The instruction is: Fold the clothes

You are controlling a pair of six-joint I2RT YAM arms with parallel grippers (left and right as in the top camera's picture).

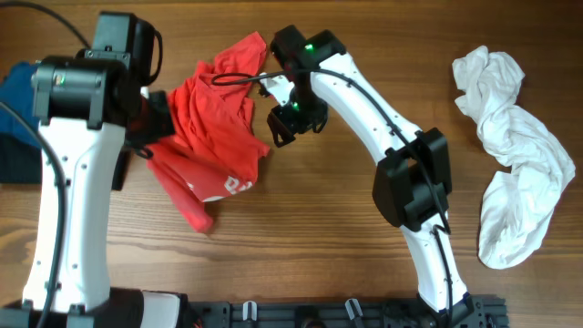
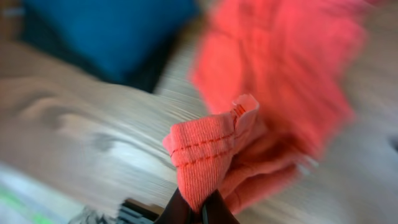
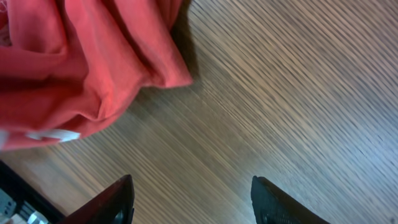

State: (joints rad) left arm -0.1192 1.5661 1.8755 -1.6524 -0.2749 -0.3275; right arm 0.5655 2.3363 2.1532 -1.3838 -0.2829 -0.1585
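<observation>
The red shirt (image 1: 214, 118) is lying crumpled on the tabletop (image 1: 319, 219), toward 11 o'clock in the overhead view, its white lettering showing near its 6 o'clock end. The left hand (image 2: 199, 210) is pinching the shirt's stitched hem (image 2: 205, 146) at the 9 o'clock side, with its fingers pressed together on a doubled fold of cloth. The right hand (image 3: 193, 199) is hovering spread and empty over bare wood just beside the shirt's 3 o'clock edge, touching nothing. The white garment (image 1: 510, 155) is waiting well apart at 3 o'clock, and the blue garment (image 1: 11, 87) is sitting at 9 o'clock. The step in hand looks like opening the shirt out flat before any fold. To do it well, the right hand should be taking a hem or corner opposite the left grip, not a bunch of loose middle cloth. Then both can be drawing the fabric taut and level. A one-sided pull is likely just dragging the heap across the wood.
</observation>
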